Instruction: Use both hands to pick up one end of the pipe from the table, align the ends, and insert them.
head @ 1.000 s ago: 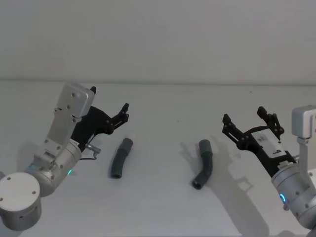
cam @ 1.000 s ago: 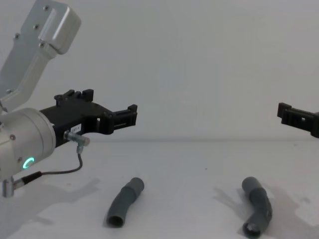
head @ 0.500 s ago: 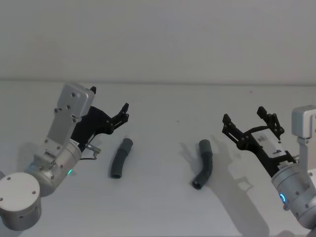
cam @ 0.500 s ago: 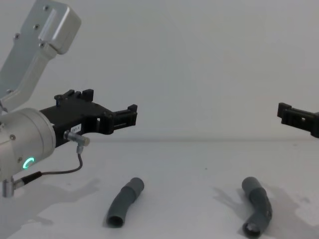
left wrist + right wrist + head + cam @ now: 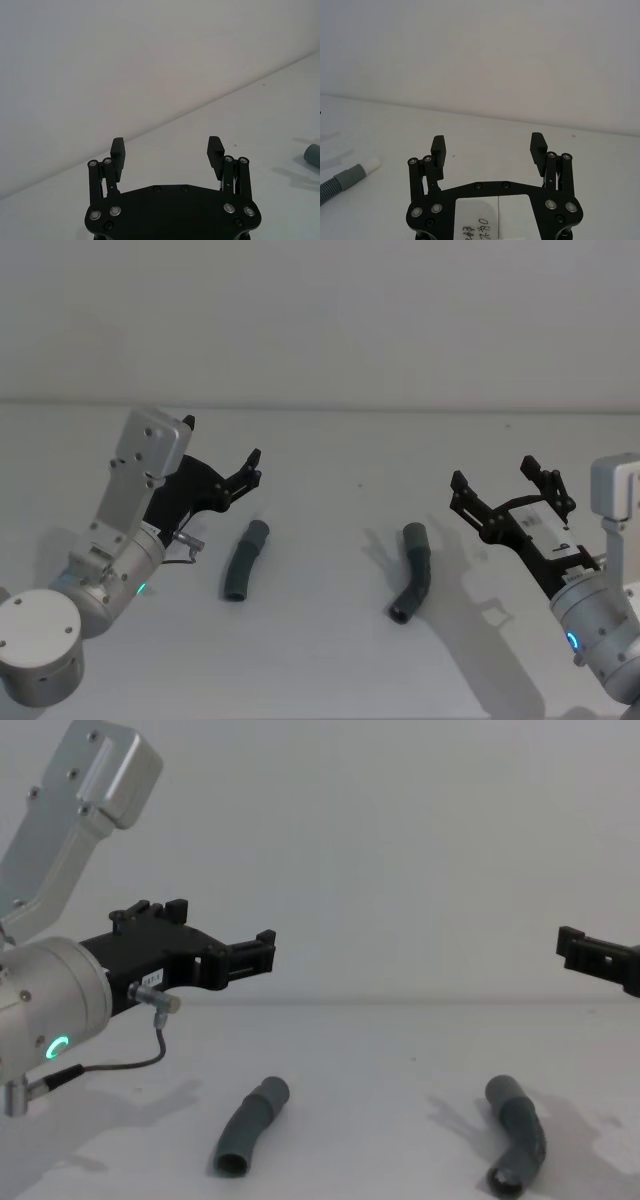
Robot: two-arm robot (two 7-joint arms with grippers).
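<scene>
- Left gripper (image 5: 166, 149): raised above the table (image 5: 320, 670) on the robot's left. The fingers (image 5: 118, 150) stand wide apart with nothing between them.
- Right gripper (image 5: 493, 474): raised above the table on the robot's right. The fingers (image 5: 439, 147) are likewise spread and empty. A white label with handwritten digits shows on its body in the right wrist view.
- Left pipe piece (image 5: 240, 562): lies flat on the table, just right of the left gripper and apart from it. It is dark grey and slightly bent, with a ribbed middle. Its far cuff is plain dark grey, and its open near end faces the robot in the chest view.
- Right pipe piece (image 5: 416, 575): lies flat on the table, left of the right gripper and clear of it. It bends more sharply, and its open near cuff (image 5: 504, 1182) points toward the robot.
- The two pipe pieces lie well apart, side by side, with bare table between them. Their ends are not joined.
- Neither gripper touches either piece.
</scene>
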